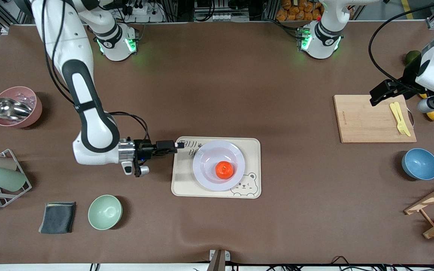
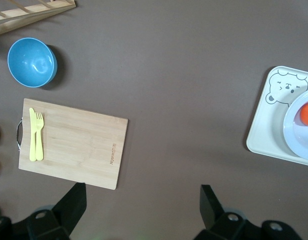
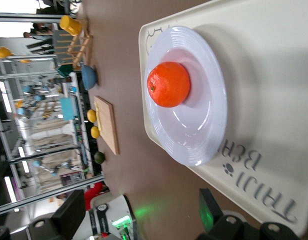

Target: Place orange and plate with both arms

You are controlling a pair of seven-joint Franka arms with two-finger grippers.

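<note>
Orange sits in plate, plate on tray, so task looks about done. Right end effector at tray edge, just beside plate rim, fingers wide, empty; prob. after release. Left end effector waits over desk near cutting board, wide, empty. Left fingertips visible in wrist view; front view partly hides it.

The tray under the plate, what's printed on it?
A bear face and dark lettering on the cream tray, clearest in the wrist views.
</note>
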